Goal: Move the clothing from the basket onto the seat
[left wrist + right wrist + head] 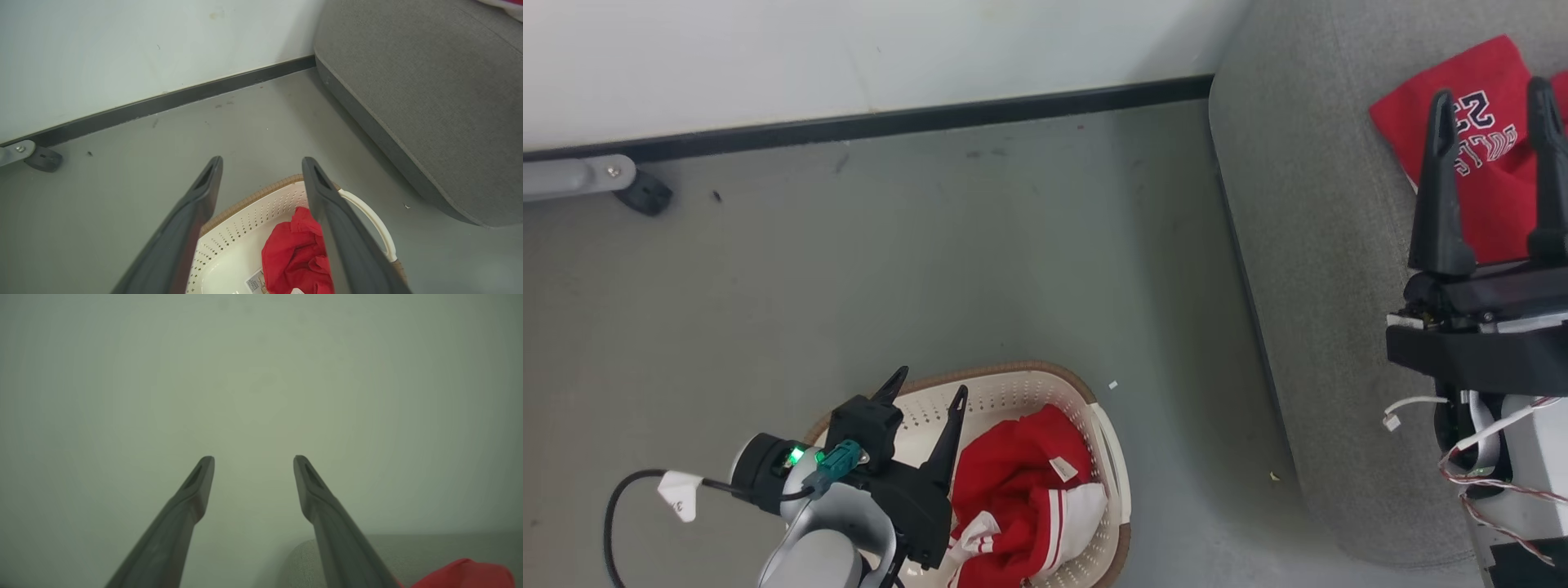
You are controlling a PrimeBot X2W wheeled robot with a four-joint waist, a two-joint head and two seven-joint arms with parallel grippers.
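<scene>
Status: left gripper [931,382] at lower left of head view, fingers spread wide, nothing between them. It sits over the left half of the basket [1023,390], not touching cloth as far as I can see. Left wrist view agrees: left gripper [262,161] splayed, basket [245,222] below the fingertips, on the grey floor [931,245].

Red-and-white garment [1013,482] is bunched in the basket's right half, white striped panel toward the bottom edge, small label on top. Same garment [292,255] shows at bottom centre of the left wrist view, beside the right-hand finger.

Right gripper [1491,90] at upper right of head view, also spread, gripping nothing. It is over the seat [1307,204], with the red printed garment [1499,196] lying flat on the cushion behind the fingers.

Right wrist view: right gripper [253,458] apart against a blank wall [261,375], seat [298,555] corner and red printed garment [466,575] at lower right.
</scene>
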